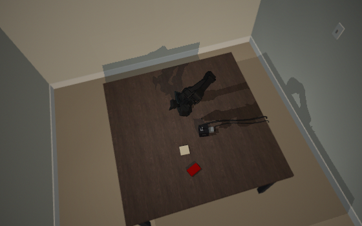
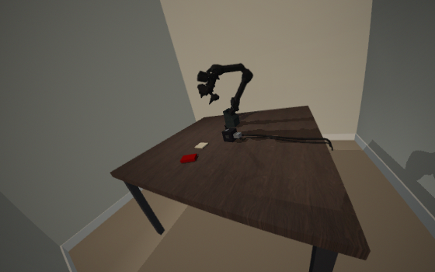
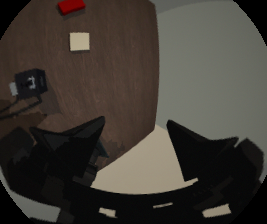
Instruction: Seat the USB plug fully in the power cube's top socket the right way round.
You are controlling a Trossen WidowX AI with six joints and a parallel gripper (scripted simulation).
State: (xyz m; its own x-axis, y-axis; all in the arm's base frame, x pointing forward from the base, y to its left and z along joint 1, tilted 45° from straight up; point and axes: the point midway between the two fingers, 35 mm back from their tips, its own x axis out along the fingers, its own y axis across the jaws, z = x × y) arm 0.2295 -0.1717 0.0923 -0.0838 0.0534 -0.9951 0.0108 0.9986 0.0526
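The dark power cube [image 1: 204, 133] [image 2: 229, 136] [image 3: 40, 81] stands on the table, to the left in the wrist view. A small dark and light USB plug [image 3: 30, 83] is at the socket on its top; it is too small to tell its depth or which way round it sits. My gripper [image 2: 207, 100] [image 3: 136, 120] is open and empty, high above the table and away from the cube. In the wrist view its two fingers stand wide apart, and neither touches the cube or plug.
A pale plug [image 1: 211, 129] [image 2: 238, 135] [image 3: 13, 89] is at the cube's side. Dark cables [image 1: 238, 121] [image 2: 287, 137] run over the table's edge. A cream square [image 1: 184, 150] [image 2: 201, 145] [image 3: 79, 41] and a red block [image 1: 194, 169] [image 2: 189, 158] [image 3: 71, 6] lie on the table [image 1: 148, 181].
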